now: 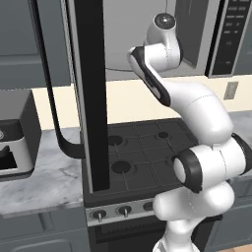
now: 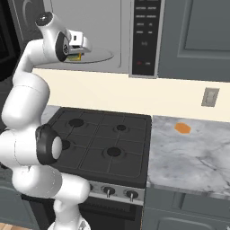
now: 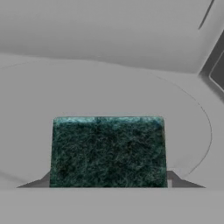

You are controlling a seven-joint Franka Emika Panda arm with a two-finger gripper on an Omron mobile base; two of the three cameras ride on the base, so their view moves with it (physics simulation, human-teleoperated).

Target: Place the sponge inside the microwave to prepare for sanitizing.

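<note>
Sponge (image 3: 108, 151), grasped by the fingers (image 3: 175, 178) at lower centre, should be lowered flat onto the microwave (image 2: 117, 38) turntable (image 3: 131, 100) before release.

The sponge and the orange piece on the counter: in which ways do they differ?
The sponge is a thick block, yellow with a dark green scrub layer; the orange piece is flat and one colour. The sponge is held in the hand over the turntable inside the microwave; the orange piece lies free on the marble counter. Both are small.
</note>
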